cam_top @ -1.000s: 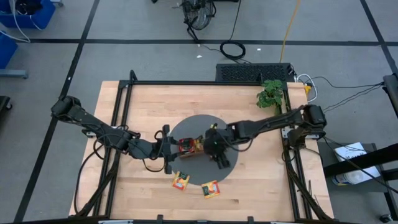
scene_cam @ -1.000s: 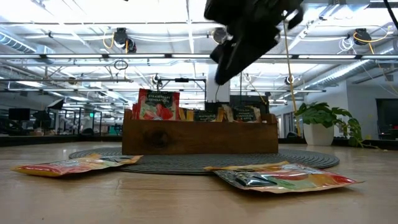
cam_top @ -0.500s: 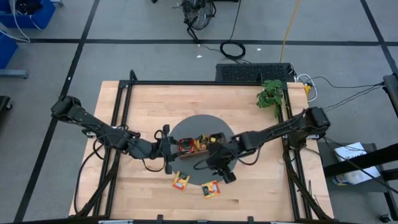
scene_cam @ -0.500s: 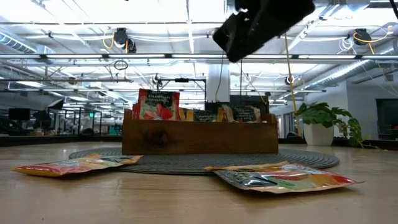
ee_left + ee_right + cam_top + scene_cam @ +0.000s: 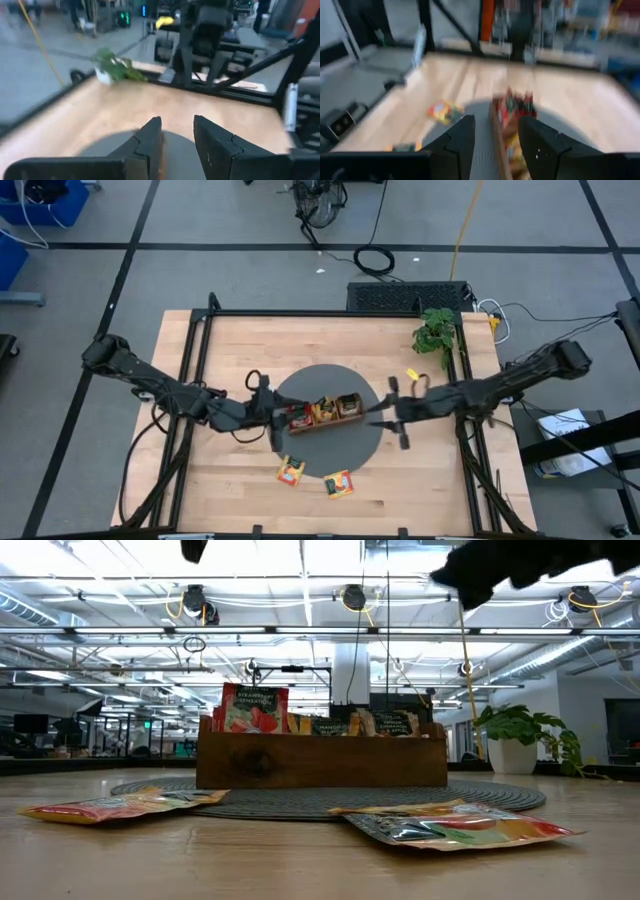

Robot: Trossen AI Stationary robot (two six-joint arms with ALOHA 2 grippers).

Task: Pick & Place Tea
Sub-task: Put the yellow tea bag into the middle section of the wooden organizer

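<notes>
A brown wooden tray (image 5: 350, 414) stands on a round grey mat (image 5: 330, 380) at mid-table, with several tea packets (image 5: 322, 409) upright in it; a red one (image 5: 254, 708) sticks up highest. Two more tea packets (image 5: 291, 471) (image 5: 339, 483) lie flat on the table near its front edge. My left gripper (image 5: 278, 418) hovers level at the tray's left end, open and with nothing between its fingers (image 5: 150, 142). My right gripper (image 5: 380, 415) hovers level off the tray's right end, open and bare, facing the tray (image 5: 495, 132).
A small potted plant (image 5: 435, 332) stands at the far right of the table. A black frame (image 5: 200, 330) runs along the table's edges. Bare wood lies beyond the mat toward the far edge and at the near right.
My right gripper has drawn back from over the tray and the mat's near side toward the table's right edge, tipping from pointing down to nearly level. The tray and its packets stay put. My left gripper has kept its place but rolled about its own axis.
</notes>
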